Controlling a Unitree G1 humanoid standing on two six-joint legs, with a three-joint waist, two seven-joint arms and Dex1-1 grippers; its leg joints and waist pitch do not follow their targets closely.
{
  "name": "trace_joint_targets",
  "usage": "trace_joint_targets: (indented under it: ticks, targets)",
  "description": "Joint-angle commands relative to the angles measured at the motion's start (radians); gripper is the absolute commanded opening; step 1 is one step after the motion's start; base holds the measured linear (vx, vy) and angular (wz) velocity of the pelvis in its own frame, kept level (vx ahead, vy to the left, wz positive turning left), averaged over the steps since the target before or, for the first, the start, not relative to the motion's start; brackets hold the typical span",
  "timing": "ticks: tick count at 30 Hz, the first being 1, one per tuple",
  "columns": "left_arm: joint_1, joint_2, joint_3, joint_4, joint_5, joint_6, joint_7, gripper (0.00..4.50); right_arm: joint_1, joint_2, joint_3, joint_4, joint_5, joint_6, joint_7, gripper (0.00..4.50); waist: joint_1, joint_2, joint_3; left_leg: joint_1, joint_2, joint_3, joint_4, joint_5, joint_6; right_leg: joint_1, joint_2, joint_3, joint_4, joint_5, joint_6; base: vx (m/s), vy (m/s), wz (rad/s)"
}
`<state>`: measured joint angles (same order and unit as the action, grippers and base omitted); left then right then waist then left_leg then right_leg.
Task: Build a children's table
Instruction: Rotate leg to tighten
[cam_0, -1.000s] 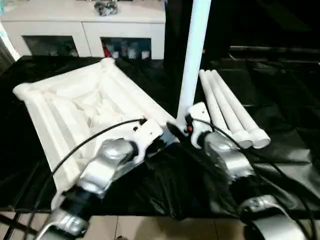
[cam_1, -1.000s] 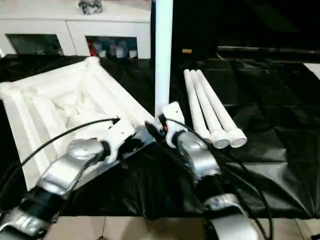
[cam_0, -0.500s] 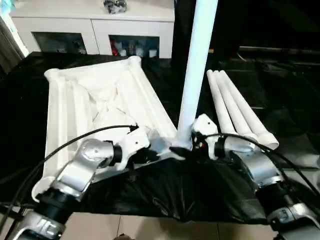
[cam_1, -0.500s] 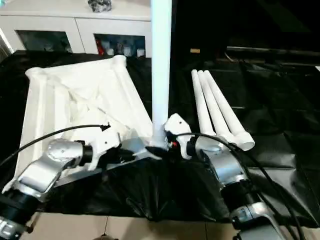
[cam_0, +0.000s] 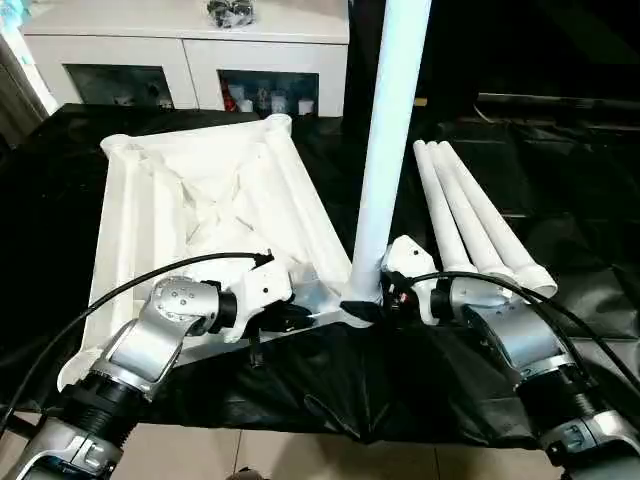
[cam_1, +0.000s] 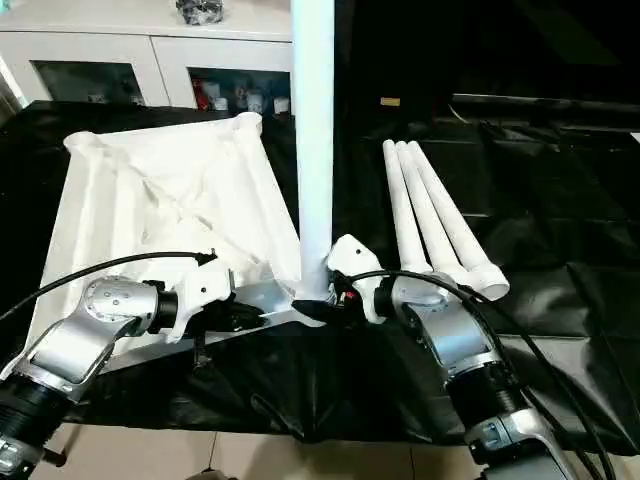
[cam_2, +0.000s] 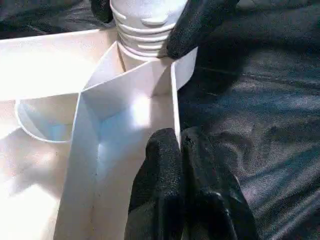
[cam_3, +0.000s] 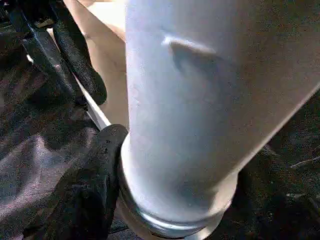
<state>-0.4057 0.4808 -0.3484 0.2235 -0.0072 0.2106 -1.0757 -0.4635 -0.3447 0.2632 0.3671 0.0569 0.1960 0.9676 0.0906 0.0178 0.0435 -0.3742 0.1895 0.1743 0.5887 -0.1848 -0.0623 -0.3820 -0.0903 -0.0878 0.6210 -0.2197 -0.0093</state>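
Observation:
The children's table top (cam_0: 200, 200) lies upside down on a black sheet, ribs facing up. One white leg (cam_0: 385, 150) stands upright in its near right corner socket. My right gripper (cam_0: 365, 303) is at the foot of that leg, with a black finger (cam_3: 85, 185) pressed against the flared, ribbed end (cam_2: 145, 25). My left gripper (cam_2: 179, 137) is shut on the thin rim wall of the top, just beside that corner. Three more legs (cam_0: 470, 215) lie side by side on the sheet to the right.
A white cabinet (cam_0: 190, 50) with glass doors stands behind the table top. The black sheet (cam_0: 560, 150) covers the work surface and drapes over its near edge, with pale floor (cam_0: 250, 450) below.
The head views have swung, shifting the whole picture. The leg stays upright in the corner socket, and my right jaws have narrowed around its foot. The left gripper keeps its hold on the rim.

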Motion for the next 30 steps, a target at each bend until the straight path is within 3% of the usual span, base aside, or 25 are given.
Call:
trace_joint_targets:
  ticks: [1, 4, 7, 12, 13, 14, 16, 19, 20, 26, 30]
  targets:
    - [-0.005, -0.035, -0.030, 0.016, 0.003, 0.026, 0.015, 0.00, 0.016, 0.032, 0.006, -0.010, 0.013, 0.011, -0.018, 2.75, -0.002, -0.002, -0.058, 0.014, 0.045, -0.011, -0.070, -0.163, 0.034, 0.044, -0.063, 0.057, -0.065, -0.058, -0.236, 0.000, 0.000, 0.00]
    - [-0.019, -0.105, 0.002, 0.032, 0.019, 0.082, 0.142, 0.00, -0.005, 0.111, -0.045, 0.070, 0.001, 0.018, -0.179, 2.75, -0.006, -0.005, -0.053, 0.014, 0.045, -0.010, -0.074, -0.182, 0.013, 0.040, -0.065, 0.059, -0.071, -0.103, -0.240, 0.000, 0.000, 0.00]
    - [-0.035, -0.172, 0.026, 0.047, 0.042, 0.147, 0.265, 0.00, -0.029, 0.186, -0.082, 0.142, -0.005, 0.021, -0.319, 2.75, -0.007, -0.007, -0.049, 0.018, 0.043, -0.012, -0.077, -0.238, -0.005, 0.038, -0.067, 0.060, -0.083, -0.226, -0.202, 0.000, 0.000, 0.00]
    - [-0.040, -0.275, 0.041, 0.034, 0.079, 0.258, 0.422, 0.00, -0.084, 0.319, -0.111, 0.266, -0.039, 0.029, -0.568, 2.75, -0.019, -0.006, -0.047, 0.016, 0.041, -0.017, -0.081, -0.255, -0.026, 0.034, -0.068, 0.059, -0.092, -0.303, -0.166, 0.000, 0.000, 0.00]
    - [-0.040, -0.289, 0.043, 0.034, 0.085, 0.267, 0.443, 0.00, -0.094, 0.339, -0.120, 0.284, -0.044, 0.027, -0.596, 2.75, -0.024, -0.006, -0.047, 0.014, 0.041, -0.017, -0.082, -0.259, -0.026, 0.033, -0.066, 0.059, -0.092, -0.300, -0.164, 0.000, 0.000, 0.00]
    - [-0.044, -0.318, 0.042, 0.036, 0.093, 0.276, 0.475, 0.00, -0.110, 0.376, -0.128, 0.311, -0.044, 0.011, -0.624, 2.75, -0.025, -0.012, -0.049, 0.014, 0.040, -0.016, -0.080, -0.252, -0.019, 0.033, -0.068, 0.060, -0.092, -0.290, -0.163, 0.000, 0.000, 0.00]
    - [-0.045, -0.328, 0.039, 0.036, 0.095, 0.280, 0.483, 0.00, -0.115, 0.390, -0.132, 0.321, -0.041, 0.004, -0.628, 3.31, -0.025, -0.008, -0.050, 0.013, 0.041, -0.016, -0.080, -0.242, -0.014, 0.033, -0.066, 0.059, -0.091, -0.264, -0.164, 0.000, 0.000, 0.00]
    - [-0.042, -0.329, 0.019, 0.027, 0.093, 0.252, 0.461, 0.00, -0.123, 0.410, -0.154, 0.322, -0.005, 0.009, -0.595, 3.52, -0.026, -0.009, -0.051, 0.010, 0.041, -0.017, -0.081, -0.229, 0.000, 0.036, -0.064, 0.059, -0.087, -0.217, -0.166, 0.000, 0.000, 0.00]
    - [-0.040, -0.326, 0.016, 0.020, 0.094, 0.246, 0.454, 0.00, -0.127, 0.408, -0.155, 0.328, -0.008, 0.004, -0.597, 3.85, -0.026, -0.009, -0.052, 0.011, 0.041, -0.016, -0.080, -0.220, 0.003, 0.036, -0.063, 0.059, -0.085, -0.194, -0.170, 0.000, 0.000, 0.00]
    - [-0.019, -0.253, 0.001, -0.009, 0.080, 0.213, 0.348, 0.00, -0.137, 0.333, -0.137, 0.311, -0.028, -0.045, -0.505, 3.91, -0.028, 0.000, -0.055, 0.006, 0.040, -0.016, -0.077, -0.192, 0.014, 0.041, -0.063, 0.058, -0.076, -0.119, -0.193, 0.000, 0.000, 0.00]
    - [-0.006, -0.205, -0.005, -0.020, 0.058, 0.171, 0.262, 0.00, -0.111, 0.258, -0.102, 0.252, -0.039, -0.054, -0.369, 3.91, -0.025, 0.000, -0.058, 0.010, 0.041, -0.013, -0.071, -0.155, 0.034, 0.044, -0.060, 0.056, -0.069, -0.031, -0.223, 0.000, 0.000, 0.00]
